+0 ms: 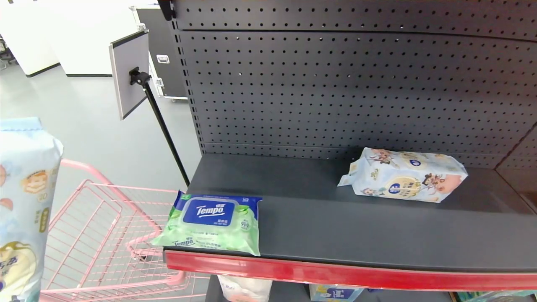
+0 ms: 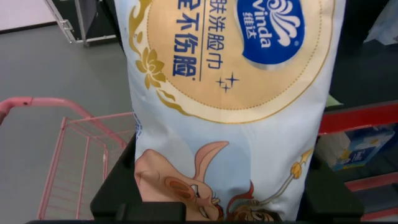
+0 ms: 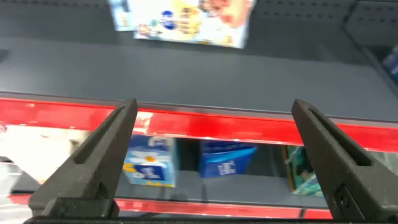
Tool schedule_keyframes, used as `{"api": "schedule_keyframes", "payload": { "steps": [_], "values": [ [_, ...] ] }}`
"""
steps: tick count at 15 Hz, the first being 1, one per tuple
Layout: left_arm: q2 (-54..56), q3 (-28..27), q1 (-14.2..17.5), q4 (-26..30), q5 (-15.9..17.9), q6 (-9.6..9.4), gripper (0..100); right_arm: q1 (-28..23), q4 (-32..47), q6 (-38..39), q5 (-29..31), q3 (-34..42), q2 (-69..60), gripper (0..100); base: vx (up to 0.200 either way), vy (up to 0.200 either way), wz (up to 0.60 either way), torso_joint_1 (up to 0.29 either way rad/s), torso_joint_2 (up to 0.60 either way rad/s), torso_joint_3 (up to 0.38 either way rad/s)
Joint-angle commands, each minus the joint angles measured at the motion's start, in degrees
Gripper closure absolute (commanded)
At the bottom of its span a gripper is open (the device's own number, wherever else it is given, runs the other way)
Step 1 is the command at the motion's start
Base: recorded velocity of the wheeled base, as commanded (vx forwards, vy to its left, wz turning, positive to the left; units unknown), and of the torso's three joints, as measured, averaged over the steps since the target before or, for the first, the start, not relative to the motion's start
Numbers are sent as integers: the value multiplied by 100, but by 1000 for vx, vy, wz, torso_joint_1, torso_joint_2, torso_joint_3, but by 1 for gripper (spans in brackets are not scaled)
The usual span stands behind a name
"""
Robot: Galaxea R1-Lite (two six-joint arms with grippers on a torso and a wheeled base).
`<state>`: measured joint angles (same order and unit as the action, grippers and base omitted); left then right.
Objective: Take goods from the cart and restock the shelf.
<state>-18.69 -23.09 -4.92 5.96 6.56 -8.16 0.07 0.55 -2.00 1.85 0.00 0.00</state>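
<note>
The left gripper clamps a pale blue cartoon-printed soft tissue pack above the pink wire cart. The right gripper, jaws apart, faces the dark grey metal shelf's red front edge. A green wet-wipe pack lies at its front left corner.

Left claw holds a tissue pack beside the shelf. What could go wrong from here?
1. The wipes pack overhangs the shelf's front-left corner; swinging the held pack in could knock it into the cart.
2. The held pack sticks far out past the left claw, so it may catch the red lip.
</note>
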Motion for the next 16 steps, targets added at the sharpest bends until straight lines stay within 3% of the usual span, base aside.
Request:
{"api": "schedule_keyframes", "payload": {
  "steps": [1,4,8,10,16],
  "values": [
    [-328,6,0,-69,30,-2,100,1,-2,-2,-1,0,9,0,0,-200,0,2,-2,7],
    [-961,-3,0,-622,118,-11,100,1,-2,-2,-1,0,9,0,0,-200,0,2,2,2],
    [-1322,-11,-44,-886,135,-116,100,1,-2,7,-1,0,9,0,0,-200,0,1,5,0],
    [-1401,-20,-255,-948,126,-134,100,1,-2,7,-1,0,9,0,0,-200,0,-2,2,0],
    [-1462,-3,-307,-956,118,-222,100,1,-2,-2,-10,0,9,0,0,-200,0,2,2,5]
  ]
}}
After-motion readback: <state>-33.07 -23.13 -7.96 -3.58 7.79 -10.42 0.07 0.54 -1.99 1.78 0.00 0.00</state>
